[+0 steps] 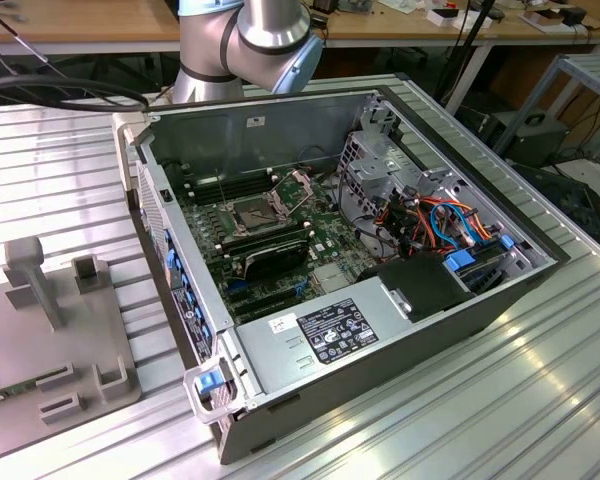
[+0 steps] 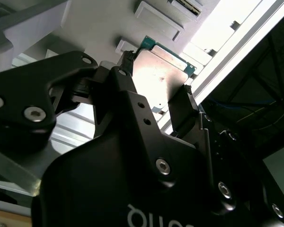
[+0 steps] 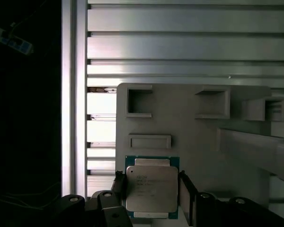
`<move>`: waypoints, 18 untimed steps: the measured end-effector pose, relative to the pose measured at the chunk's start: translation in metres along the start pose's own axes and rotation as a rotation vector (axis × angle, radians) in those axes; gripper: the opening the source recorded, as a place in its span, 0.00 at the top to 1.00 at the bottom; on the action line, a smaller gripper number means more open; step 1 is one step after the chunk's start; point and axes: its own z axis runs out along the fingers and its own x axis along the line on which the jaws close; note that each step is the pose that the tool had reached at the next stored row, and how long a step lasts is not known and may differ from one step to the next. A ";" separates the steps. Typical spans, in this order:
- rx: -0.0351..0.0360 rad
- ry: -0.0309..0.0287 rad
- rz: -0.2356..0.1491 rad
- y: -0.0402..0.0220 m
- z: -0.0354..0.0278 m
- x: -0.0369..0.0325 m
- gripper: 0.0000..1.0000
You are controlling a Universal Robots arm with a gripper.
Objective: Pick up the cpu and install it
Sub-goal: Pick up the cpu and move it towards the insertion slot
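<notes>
The cpu (image 3: 150, 190) is pinched at two opposite edges between the fingers (image 3: 119, 183) of the pincer (image 3: 150, 182), with its metal lid turned to the camera in both wrist views. It is held at the near edge of the grey holder tray (image 3: 189, 132); whether it touches the tray cannot be told. In the exterior view the open computer case (image 1: 380, 330) is seen lying on the ribbed table (image 1: 480, 420), the motherboard socket (image 1: 252, 212) is seen inside it, and the arm (image 1: 250, 40) is seen behind the case
</notes>
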 end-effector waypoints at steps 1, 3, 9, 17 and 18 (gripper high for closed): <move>0.0000 0.0000 0.000 0.0000 -0.0007 0.0000 0.45; 0.0000 0.0001 0.000 0.0000 -0.0021 0.0000 0.45; 0.0000 -0.0001 0.000 0.0001 -0.0053 0.0000 0.45; 0.0002 0.0004 0.000 0.0001 -0.0067 0.0001 0.45; 0.0003 0.0004 0.000 0.0001 -0.0074 0.0001 0.45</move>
